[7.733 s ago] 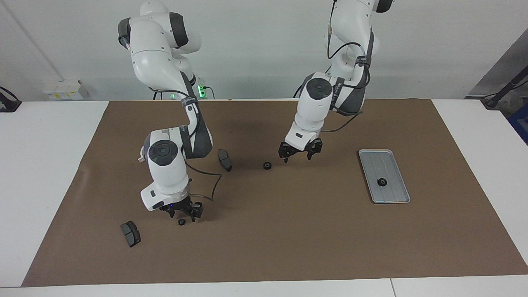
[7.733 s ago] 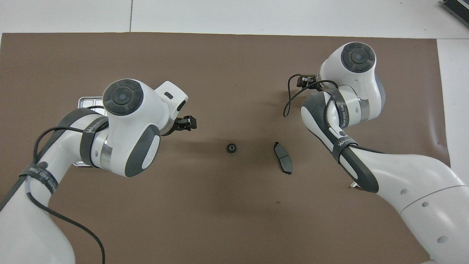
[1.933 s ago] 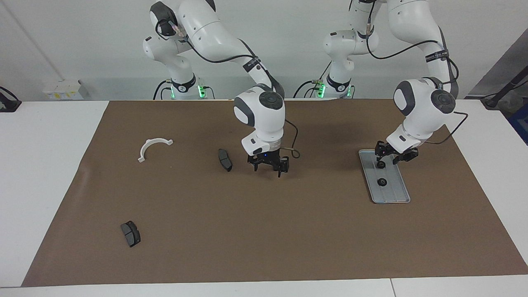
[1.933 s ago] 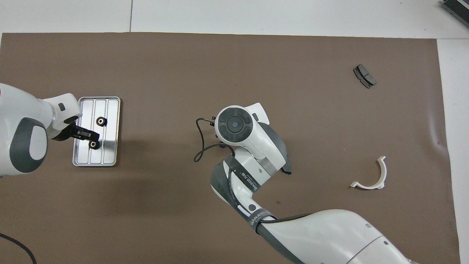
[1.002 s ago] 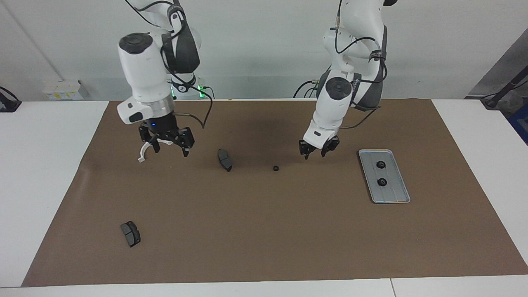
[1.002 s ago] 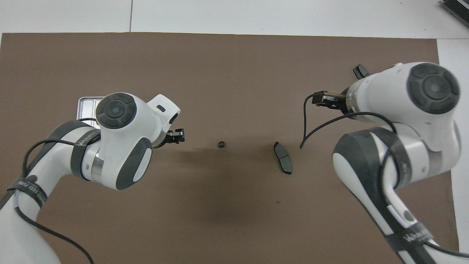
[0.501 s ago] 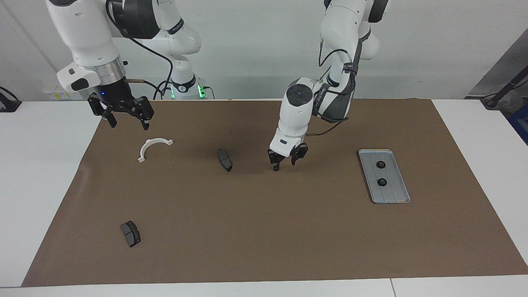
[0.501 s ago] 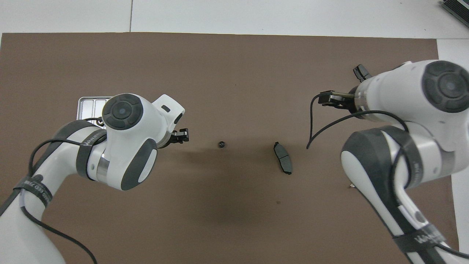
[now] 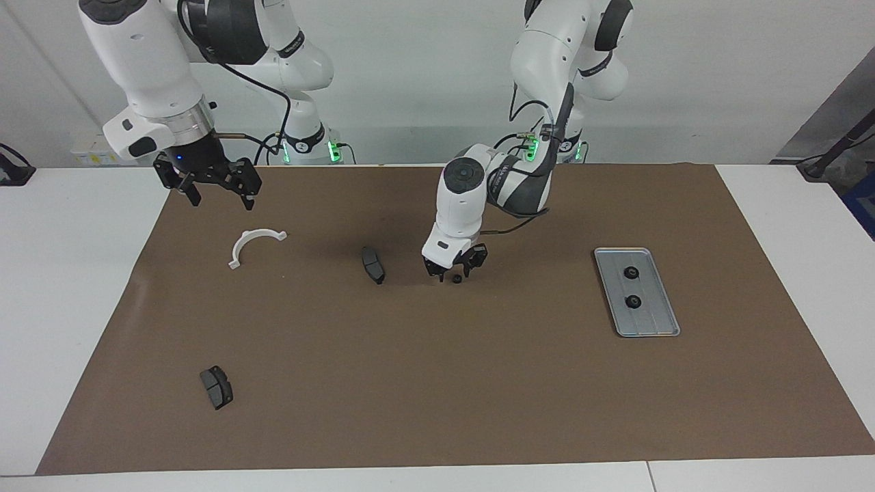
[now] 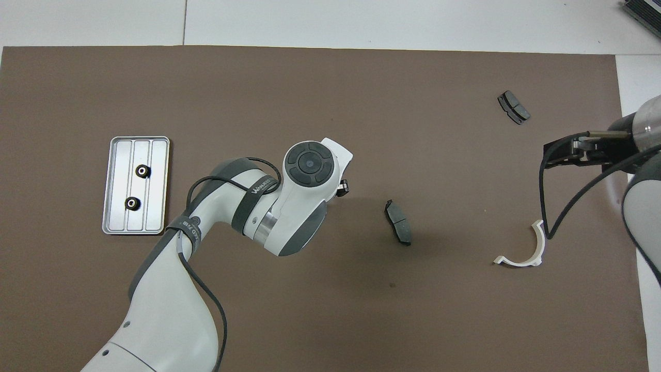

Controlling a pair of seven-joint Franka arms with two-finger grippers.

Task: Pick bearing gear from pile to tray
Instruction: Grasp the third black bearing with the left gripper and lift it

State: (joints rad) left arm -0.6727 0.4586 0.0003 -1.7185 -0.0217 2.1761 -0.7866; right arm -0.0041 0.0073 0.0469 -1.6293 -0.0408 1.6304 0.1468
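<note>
Gear (image 9: 456, 279) lies on the brown mat (image 9: 437, 383), between the spread fingers of the left tool (image 9: 450, 274), which stands low over it with jaws parted and nothing gripped as far as the facing view shows; from overhead the arm covers gear and tool alike. Risks, as judged: the gear is small and round, so an off-centre closure could flick it sideways or roll it toward the brake pad (image 9: 372, 264) beside the tool; a shallow grip could let it drop on the way to the tray (image 9: 656, 326), which sits well apart from the left tool toward the left arm's end of the bench and already holds two gears (image 9: 632, 273) in a row. Fingertips pressed into the mat could drag or wrinkle it. The right tool (image 9: 208, 184) waits raised and open near the mat's edge, above and apart from the white bracket (image 9: 254, 242). A second pad (image 9: 216, 387) lies well apart from both tools. Surface: a white bench (image 9: 75, 287) covered by the matte mat, slightly creased near its right-arm edge. Room: plain pale wall, cabling and green status lights at the arm bases.
</note>
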